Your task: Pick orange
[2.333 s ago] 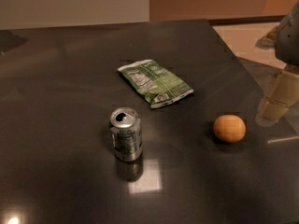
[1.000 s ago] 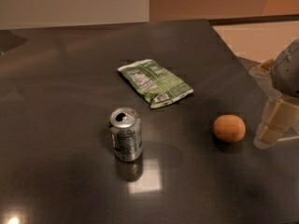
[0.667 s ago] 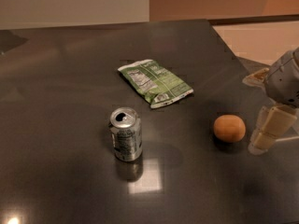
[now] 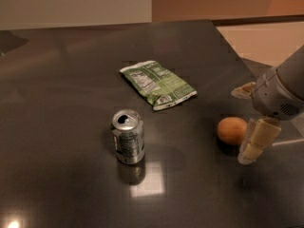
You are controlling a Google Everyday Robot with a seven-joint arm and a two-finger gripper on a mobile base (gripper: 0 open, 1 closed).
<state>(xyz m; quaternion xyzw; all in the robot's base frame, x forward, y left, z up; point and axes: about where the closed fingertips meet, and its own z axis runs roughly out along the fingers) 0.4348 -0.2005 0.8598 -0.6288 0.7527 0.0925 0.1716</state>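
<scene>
Pincer (image 4: 246,123), apparently released, now flanks the orange (image 4: 231,130) on the desk (image 4: 66,80), nearer than a second ago; grasp pending.

The single camera is looking down at a slant, fairly near, over the dark glossy tabletop (image 4: 57,80). The opened silver soda can (image 4: 128,137) is sitting near centre, and the pale two-finger gripper (image 4: 256,139) is showing far right of it.

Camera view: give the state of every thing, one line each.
orange, resting on the table, not gripped.
soda can, standing upright.
chip bag, lying flat.
gripper, open, low at the orange's right side, holding nothing.
</scene>
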